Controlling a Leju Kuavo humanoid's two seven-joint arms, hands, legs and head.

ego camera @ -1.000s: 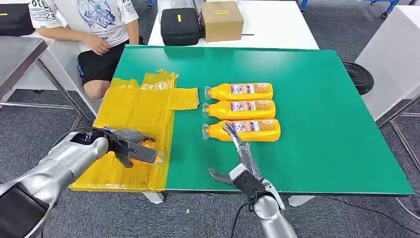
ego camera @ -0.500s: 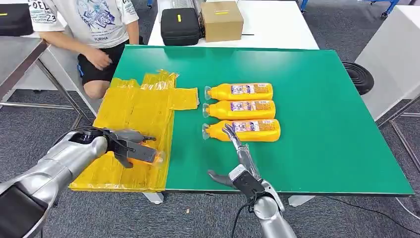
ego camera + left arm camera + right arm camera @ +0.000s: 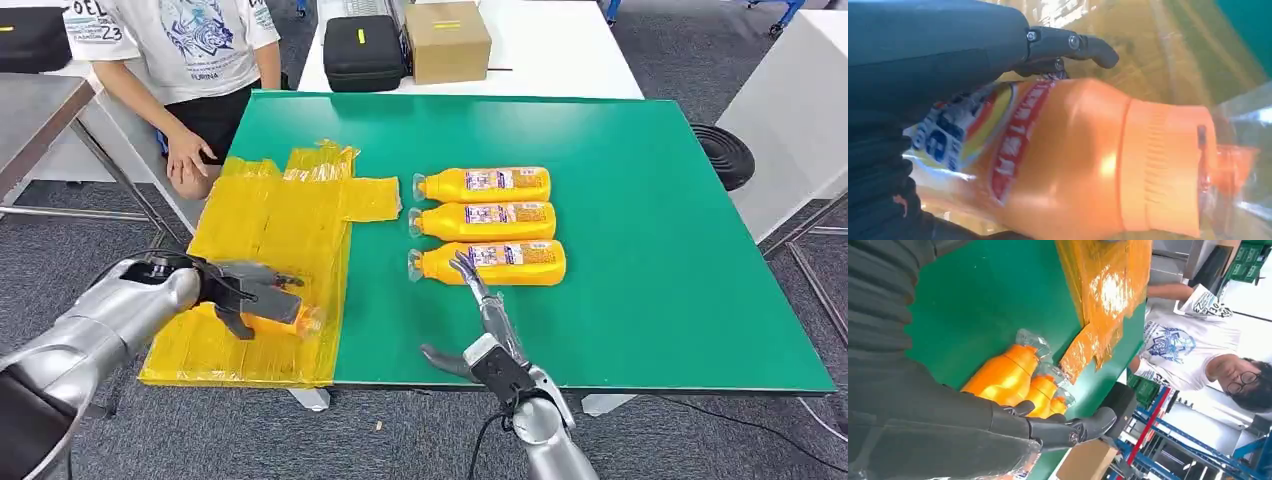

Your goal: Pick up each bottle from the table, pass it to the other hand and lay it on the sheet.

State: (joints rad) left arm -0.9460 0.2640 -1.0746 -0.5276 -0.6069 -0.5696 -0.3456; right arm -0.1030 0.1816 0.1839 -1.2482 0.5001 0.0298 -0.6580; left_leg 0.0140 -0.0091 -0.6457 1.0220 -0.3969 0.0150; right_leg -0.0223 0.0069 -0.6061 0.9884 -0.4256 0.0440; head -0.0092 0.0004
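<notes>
- Head view: your left hand [image 3: 245,297] grips an orange bottle [image 3: 290,318] lying sideways low over the yellow sheet [image 3: 275,225], near the sheet's front right part; you cannot tell from here whether the bottle touches the sheet.
- Three more bottles lie on their sides in a row on the green counter [image 3: 640,200], just right of the sheet, caps toward it: the far bottle [image 3: 485,184], the middle bottle [image 3: 485,221] and the near bottle [image 3: 490,263].
- Your right hand [image 3: 485,320] is spread and holds nothing, its long fingers stretched forward with their tips over the near bottle; you cannot tell whether they touch it.
- A person [image 3: 185,60] sits beyond the counter's left far corner, and a black case [image 3: 362,52] and a cardboard box [image 3: 447,40] stand on the white table behind.
- Left wrist view: your left hand [image 3: 938,55] wraps the labelled body of the held bottle [image 3: 1063,160], one dark finger curled over it; its ribbed neck and clear cap stick out past the hand, with the sheet [image 3: 1158,55] behind.
- Right wrist view: your right hand [image 3: 998,435] shows its fingers extended beside the three bottles [image 3: 1008,377] lying on the counter [image 3: 983,305], with the sheet [image 3: 1108,285] and the person [image 3: 1193,347] further off.
</notes>
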